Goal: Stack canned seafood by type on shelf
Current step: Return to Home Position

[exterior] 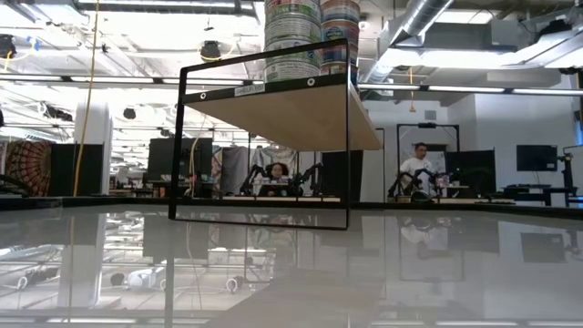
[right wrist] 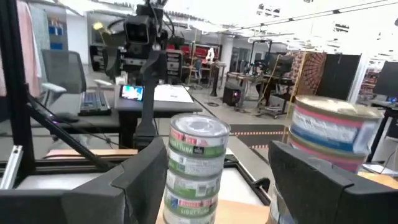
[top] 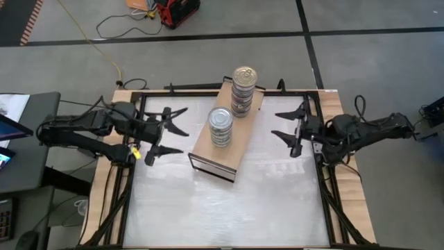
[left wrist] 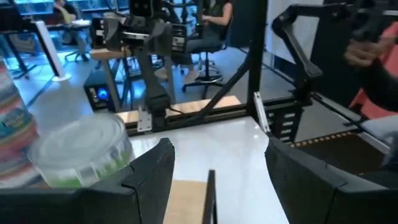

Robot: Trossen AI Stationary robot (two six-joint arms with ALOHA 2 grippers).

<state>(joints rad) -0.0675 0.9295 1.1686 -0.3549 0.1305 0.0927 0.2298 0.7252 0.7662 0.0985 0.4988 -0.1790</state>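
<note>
The shelf (top: 210, 147), a light wooden board on a thin black frame, stands slantwise at the table's middle and far part. Two stacks of canned seafood stand on its top. The shorter stack has a silver lid and green labels (top: 220, 127) (right wrist: 196, 168). The taller one (top: 244, 89) (right wrist: 333, 134), farther back, has a gold lid. My left gripper (top: 171, 132) hovers open to the left of the shelf, pointing at it, with nothing between its fingers. My right gripper (top: 277, 125) hovers open to the right of the shelf, also with nothing in it. The low view shows the shelf (exterior: 273, 118) and the stacks' lower tins (exterior: 293, 36), but no gripper.
The white table top (top: 222, 208) lies bare in front of the shelf. Black frame rails (top: 326, 187) run along the table's left, right and far sides. Beyond the table, people sit at desks (exterior: 417, 169), and cables and a red box (top: 177, 10) lie on the floor.
</note>
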